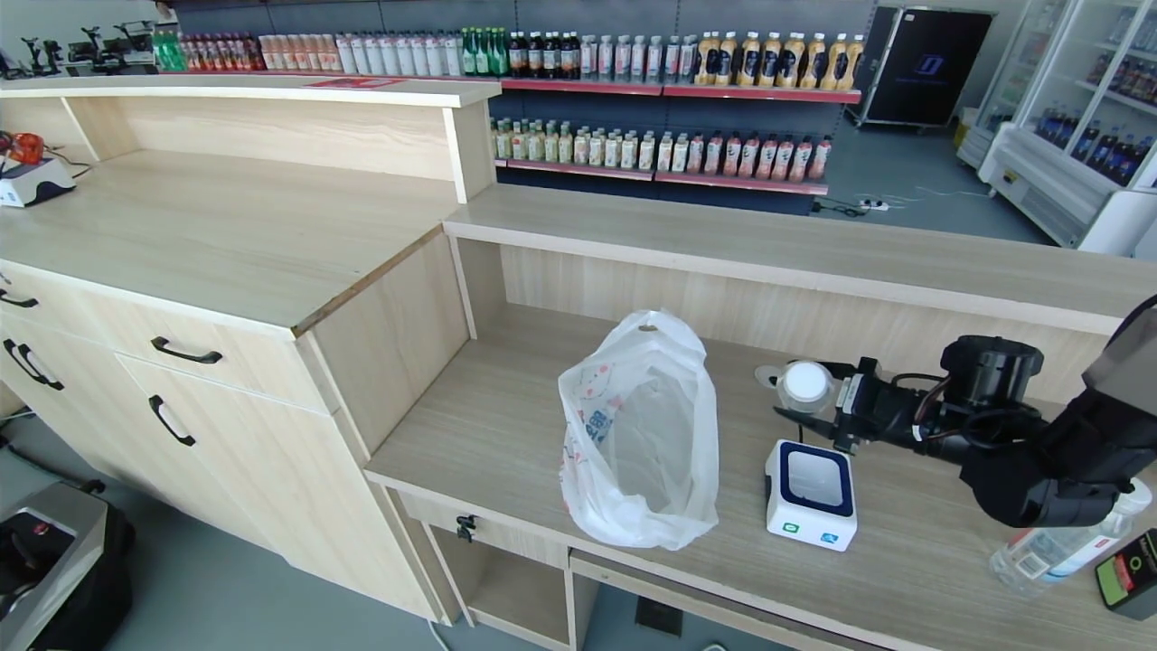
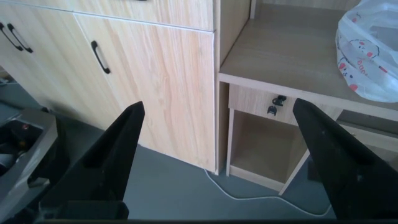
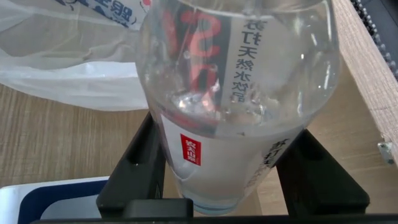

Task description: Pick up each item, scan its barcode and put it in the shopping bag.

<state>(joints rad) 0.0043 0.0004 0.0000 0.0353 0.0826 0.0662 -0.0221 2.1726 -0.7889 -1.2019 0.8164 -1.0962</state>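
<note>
1. The right gripper (image 1: pixel 816 400) is clamped on a clear bottle (image 3: pixel 236 93), with one finger on each side of its body.
2. The bottle hangs off the counter (image 1: pixel 506 425), just behind the scanner (image 1: pixel 811 493) and to the right of the bag (image 1: pixel 642 434).
3. The bag stands upright near the counter's front edge, with the scanner just beside it. Bare counter lies to the bag's left.
4. A second bottle (image 1: pixel 1067 542) lies near the right front edge, under the right arm.
5. The left gripper (image 2: pixel 217 109) is held high before the cabinet (image 2: pixel 161 81), fingers spread wide and holding nothing.
</note>
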